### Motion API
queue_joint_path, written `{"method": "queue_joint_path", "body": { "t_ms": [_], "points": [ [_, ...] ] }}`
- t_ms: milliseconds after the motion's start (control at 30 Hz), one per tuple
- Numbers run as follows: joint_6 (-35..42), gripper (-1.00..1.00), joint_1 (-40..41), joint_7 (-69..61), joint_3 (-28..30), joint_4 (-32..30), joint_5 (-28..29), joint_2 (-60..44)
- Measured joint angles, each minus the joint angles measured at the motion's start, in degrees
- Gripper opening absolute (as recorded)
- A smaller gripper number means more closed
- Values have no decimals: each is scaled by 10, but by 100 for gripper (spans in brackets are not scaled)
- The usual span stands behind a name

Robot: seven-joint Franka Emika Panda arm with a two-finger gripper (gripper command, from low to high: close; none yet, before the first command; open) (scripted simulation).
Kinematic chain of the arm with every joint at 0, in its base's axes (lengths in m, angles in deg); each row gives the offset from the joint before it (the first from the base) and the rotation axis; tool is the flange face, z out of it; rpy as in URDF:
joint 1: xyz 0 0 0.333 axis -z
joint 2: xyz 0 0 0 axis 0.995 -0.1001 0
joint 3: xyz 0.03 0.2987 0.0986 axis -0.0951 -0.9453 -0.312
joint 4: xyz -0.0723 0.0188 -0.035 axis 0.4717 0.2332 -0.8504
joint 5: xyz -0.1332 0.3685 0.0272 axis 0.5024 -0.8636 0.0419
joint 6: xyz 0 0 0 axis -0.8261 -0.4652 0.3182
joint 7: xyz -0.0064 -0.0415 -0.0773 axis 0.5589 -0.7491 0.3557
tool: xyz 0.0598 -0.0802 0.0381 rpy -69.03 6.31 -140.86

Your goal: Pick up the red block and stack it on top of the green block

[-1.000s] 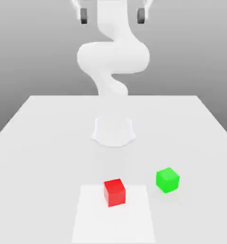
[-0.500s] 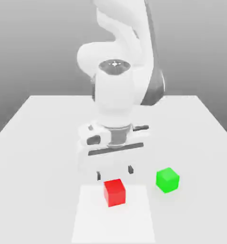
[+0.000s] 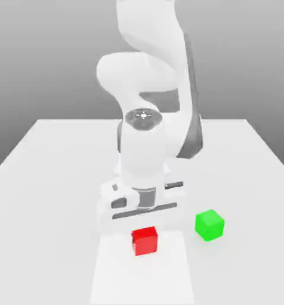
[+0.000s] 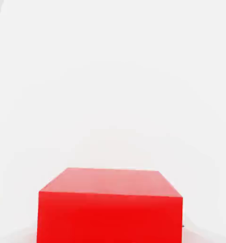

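The red block [image 3: 145, 241] rests on the white table near its front edge, and it looms large and close in the hand view as the red block [image 4: 110, 209]. My gripper [image 3: 143, 221] has come down right over it, with the hand's body just above and behind the cube's top. The fingers are hidden around the cube, shut on its sides. The green block [image 3: 209, 224] stands on the table a short way toward the exterior view's right of the red one, apart from it and untouched.
The arm's base and white links [image 3: 145, 149] rise from the middle of the table [image 3: 49, 179], behind the hand. A paler rectangular patch [image 3: 141, 277] marks the table's front, under the red block.
The arm swung down from high above the table, and the hand dropped onto the red block. The fingers went from wide open to shut. Neither block has moved.
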Motion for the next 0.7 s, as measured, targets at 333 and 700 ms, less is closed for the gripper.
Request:
{"method": "queue_joint_path", "body": {
  "t_ms": [333, 700],
  "points": [
    [107, -100, -114, -160, -48, -35, -10, 140],
    [29, -100, -213, -285, -83, -50, 1, 78]
  ]
}}
